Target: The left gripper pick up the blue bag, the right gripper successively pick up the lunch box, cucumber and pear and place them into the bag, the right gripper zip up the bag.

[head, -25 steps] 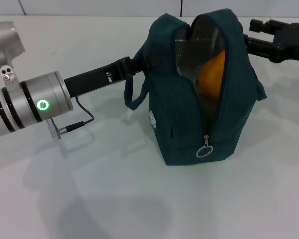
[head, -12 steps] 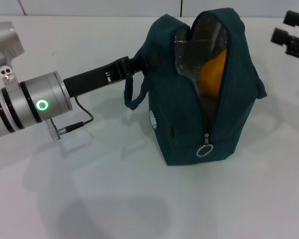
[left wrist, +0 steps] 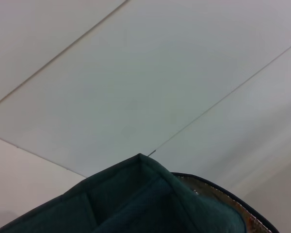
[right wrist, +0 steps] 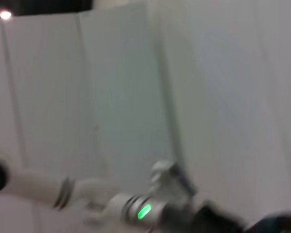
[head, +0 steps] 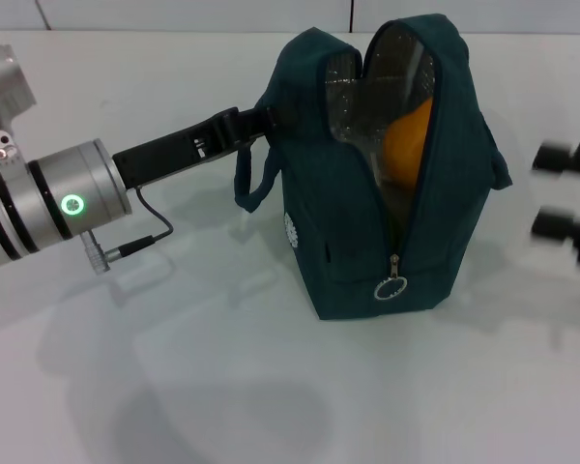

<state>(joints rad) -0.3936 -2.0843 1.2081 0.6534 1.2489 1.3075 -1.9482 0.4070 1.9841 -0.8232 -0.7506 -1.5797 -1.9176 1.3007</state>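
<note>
With the pear (head: 409,145) showing inside the upright blue bag (head: 387,222), which the left gripper (head: 261,123) pinches by its edge, the right gripper (head: 568,201), fingers spread and empty, must next catch the ring zipper pull (head: 391,288).

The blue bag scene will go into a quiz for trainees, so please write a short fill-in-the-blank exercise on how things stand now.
1. The blue bag stands on the white table with its zipper ____.
2. The orange-yellow fruit showing through the opening is the ____.
3. The left gripper is at the bag's ____ edge.
4. The ring zipper pull hangs near the ____ of the bag's front.

Missing words: open; pear; upper; bottom
</note>
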